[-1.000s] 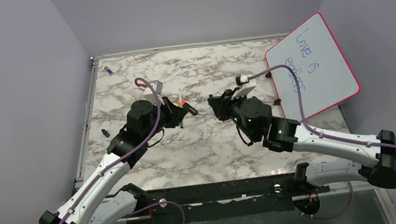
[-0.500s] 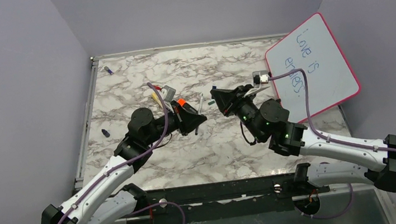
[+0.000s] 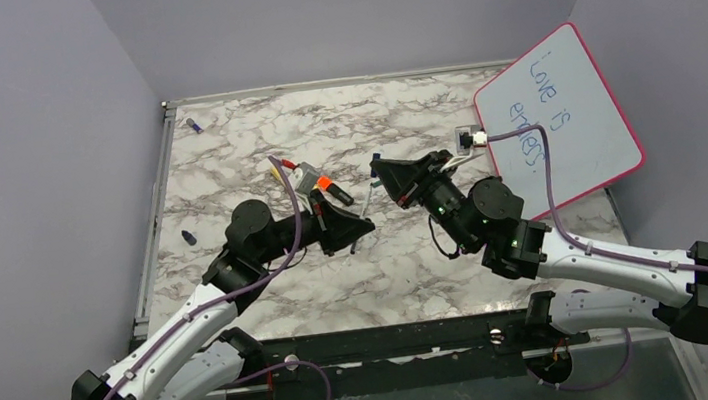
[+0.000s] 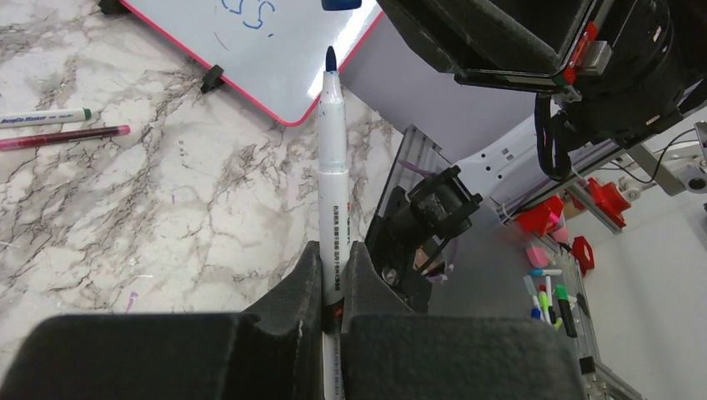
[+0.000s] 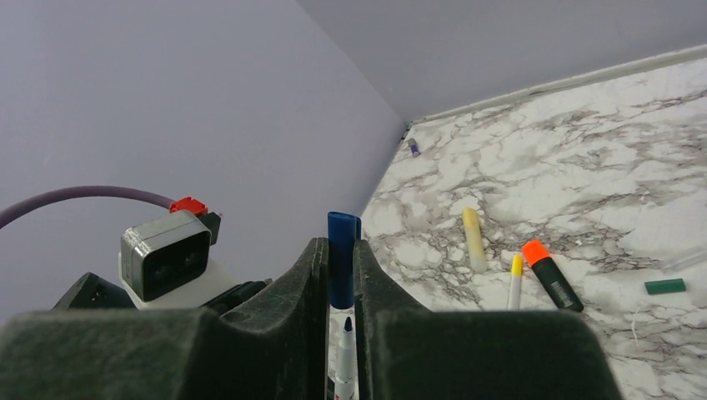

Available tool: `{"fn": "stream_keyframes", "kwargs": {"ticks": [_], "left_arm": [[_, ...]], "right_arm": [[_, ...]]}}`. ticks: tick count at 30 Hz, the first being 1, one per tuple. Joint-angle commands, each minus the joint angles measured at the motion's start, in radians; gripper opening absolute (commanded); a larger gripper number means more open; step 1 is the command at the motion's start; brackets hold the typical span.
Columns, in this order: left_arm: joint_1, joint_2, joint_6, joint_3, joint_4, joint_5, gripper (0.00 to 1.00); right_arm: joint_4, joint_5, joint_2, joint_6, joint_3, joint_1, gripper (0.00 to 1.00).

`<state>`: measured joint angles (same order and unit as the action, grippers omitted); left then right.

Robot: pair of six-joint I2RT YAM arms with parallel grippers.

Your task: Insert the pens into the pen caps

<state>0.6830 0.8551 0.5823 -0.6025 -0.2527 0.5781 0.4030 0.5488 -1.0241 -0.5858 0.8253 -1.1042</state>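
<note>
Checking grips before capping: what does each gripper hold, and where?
Left gripper: blue-tipped white pen, by its rear barrel. Right gripper: blue cap, by its sides, one end protruding.

Marble-look worktop (image 3: 408,264), white w/ grey veins; metal rim (image 3: 153,223) along left & back edges. Plain lavender-grey walls on 3 sides: back wall (image 3: 349,14), left wall (image 3: 28,197), right wall (image 3: 682,22). Black rail (image 3: 396,341) across near edge. Light soft, even. Left wrist view: red brackets (image 4: 609,200) on alu framing beyond worktop edge.
</note>
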Motion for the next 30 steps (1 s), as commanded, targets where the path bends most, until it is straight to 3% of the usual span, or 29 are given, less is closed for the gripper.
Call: {"fn": "stream_keyframes", "kwargs": {"ticks": [1, 30], "left_arm": [[0.009, -0.029, -0.013, 0.010, -0.044, 0.048, 0.00], [0.012, -0.034, -0.016, 0.006, -0.060, 0.006, 0.00]], "right_arm": [[0.004, -0.029, 0.012, -0.033, -0.003, 0.003, 0.15], [-0.036, -0.070, 0.034, -0.051, -0.011, 0.003, 0.15]]}}
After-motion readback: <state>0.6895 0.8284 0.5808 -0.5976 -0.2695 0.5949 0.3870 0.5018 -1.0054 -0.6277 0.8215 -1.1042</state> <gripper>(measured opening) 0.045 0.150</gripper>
